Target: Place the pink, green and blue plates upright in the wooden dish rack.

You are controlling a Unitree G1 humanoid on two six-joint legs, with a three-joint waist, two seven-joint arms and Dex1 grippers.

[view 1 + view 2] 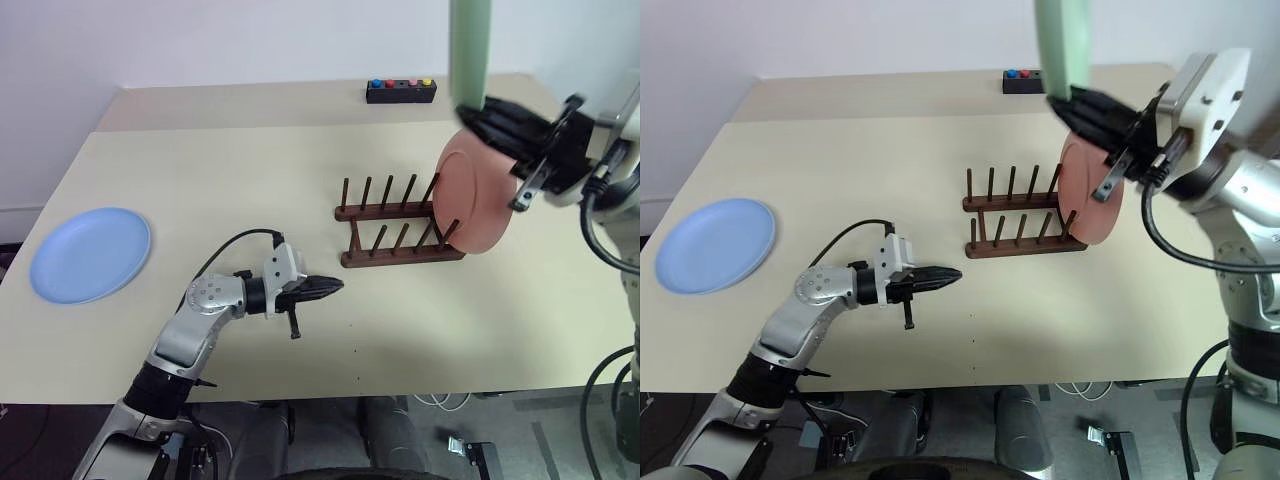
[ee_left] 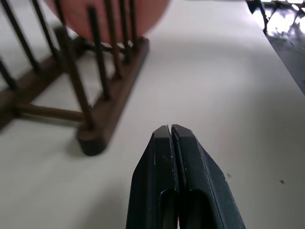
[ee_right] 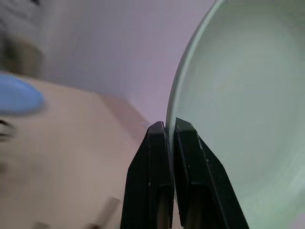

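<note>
Green plate (image 1: 469,45) rides high, its rim pinched in the right gripper (image 1: 478,117) above the wooden dish rack (image 1: 398,235); pink plate (image 1: 476,195) stands racked, blue plate (image 1: 90,253) lies flat, left gripper (image 1: 335,287) clamped empty.

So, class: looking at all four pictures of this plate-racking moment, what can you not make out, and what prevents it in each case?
- Green plate: its upper part is cut off by the top edge of both eye views.
- Pink plate: the right gripper covers its top edge; which slot of the wooden dish rack it stands in is unclear.
- Button box: any labels are too small; in the right eye view the green plate hides half.
- Blue plate: blurred in the right wrist view.
</note>
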